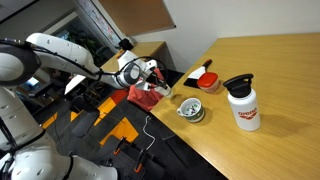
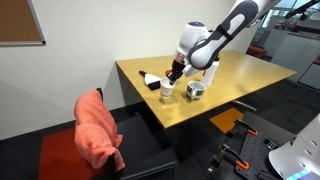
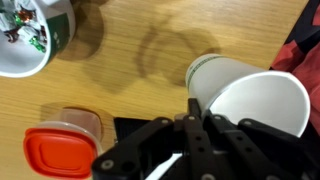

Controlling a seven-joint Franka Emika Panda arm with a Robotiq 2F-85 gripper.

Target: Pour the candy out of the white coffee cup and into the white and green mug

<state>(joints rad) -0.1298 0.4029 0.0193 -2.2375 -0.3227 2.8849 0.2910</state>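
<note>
The white coffee cup [image 3: 250,98] fills the right of the wrist view, with its pale open mouth facing the camera; I see no candy in it. My gripper [image 3: 195,112] is shut on its rim, one finger pressed on the outer wall. In an exterior view the cup [image 2: 167,90] is just under the gripper [image 2: 176,74], near the table's edge. The white and green mug [image 3: 22,38] stands upright apart from it, at the wrist view's top left. It also shows in both exterior views [image 1: 190,108] [image 2: 196,90].
A red-and-white bowl [image 1: 207,80] lies behind the mug and shows red in the wrist view [image 3: 60,150]. A tall white bottle with a black lid [image 1: 241,103] stands further along the table. A red cloth [image 2: 98,130] hangs on a chair beside the table edge.
</note>
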